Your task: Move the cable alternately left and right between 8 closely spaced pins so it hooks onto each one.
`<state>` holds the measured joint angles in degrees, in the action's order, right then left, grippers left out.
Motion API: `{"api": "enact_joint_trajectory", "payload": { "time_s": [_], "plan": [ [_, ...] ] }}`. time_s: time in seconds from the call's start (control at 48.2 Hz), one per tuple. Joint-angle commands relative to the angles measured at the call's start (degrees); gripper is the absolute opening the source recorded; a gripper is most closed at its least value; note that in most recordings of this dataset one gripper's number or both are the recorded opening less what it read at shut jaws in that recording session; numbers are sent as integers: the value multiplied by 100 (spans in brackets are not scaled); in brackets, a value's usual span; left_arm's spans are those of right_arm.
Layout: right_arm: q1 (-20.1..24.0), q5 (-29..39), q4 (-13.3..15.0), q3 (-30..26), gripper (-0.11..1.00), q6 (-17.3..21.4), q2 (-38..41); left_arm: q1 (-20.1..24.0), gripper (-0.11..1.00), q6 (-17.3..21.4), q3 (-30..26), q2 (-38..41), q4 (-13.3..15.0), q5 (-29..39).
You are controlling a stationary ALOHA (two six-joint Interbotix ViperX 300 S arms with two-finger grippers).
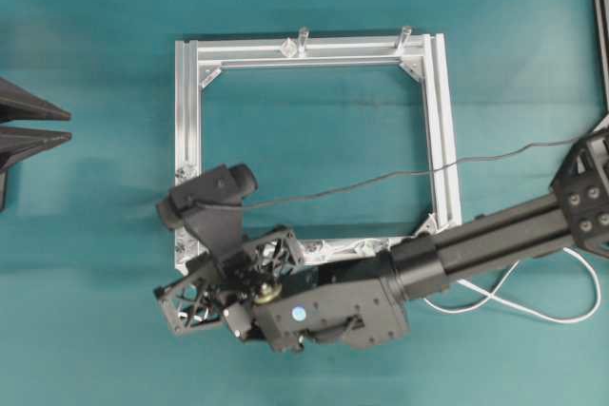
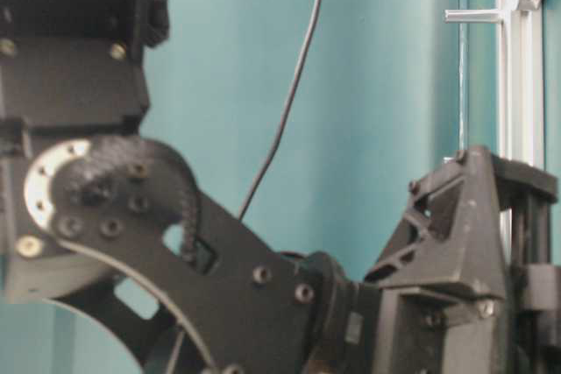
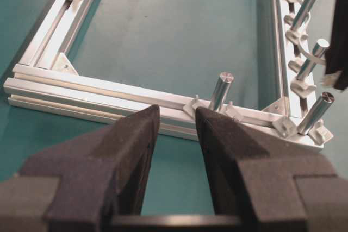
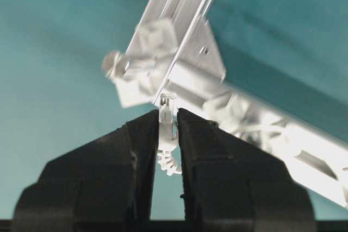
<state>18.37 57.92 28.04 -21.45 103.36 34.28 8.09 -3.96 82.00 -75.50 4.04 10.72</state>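
Observation:
My right gripper (image 4: 167,113) is shut on the small clear plug (image 4: 168,113) at the end of the cable. It holds the plug just short of a blurred pin (image 4: 117,64) at the corner of the aluminium frame (image 4: 196,52). In the overhead view the right arm (image 1: 457,244) reaches across the frame's near rail, covering part of the pins (image 1: 343,249). The white cable (image 1: 519,306) loops on the table in front of the arm. In the left wrist view the cable (image 3: 312,52) winds between pins (image 3: 305,6). My left gripper (image 3: 176,113) stands open and empty, apart from the frame.
The square frame (image 1: 186,121) lies on a teal table. Two taller posts (image 1: 303,40) stand on its far rail. A thin black wire (image 1: 381,181) crosses above the frame. The table-level view is mostly filled by black arm parts (image 2: 219,278), with one post (image 2: 473,15).

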Motion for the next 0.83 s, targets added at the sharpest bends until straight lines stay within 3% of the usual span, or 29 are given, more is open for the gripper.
{"api": "enact_joint_trajectory", "payload": {
  "time_s": [0.0,0.187,0.477,0.809],
  "plan": [
    [132,-9,9,-149,13,0,-123,-9,38,-18,-53,44,-9,-35],
    [255,-9,9,-158,13,246,-123,-9,38,-18,-53,44,-9,-35],
    [308,-18,35,-176,13,281,-105,-18,38,-9,-62,44,-9,-35],
    [246,-79,105,-826,13,123,308,-105,38,-18,-62,53,-9,-35]
  ]
}}
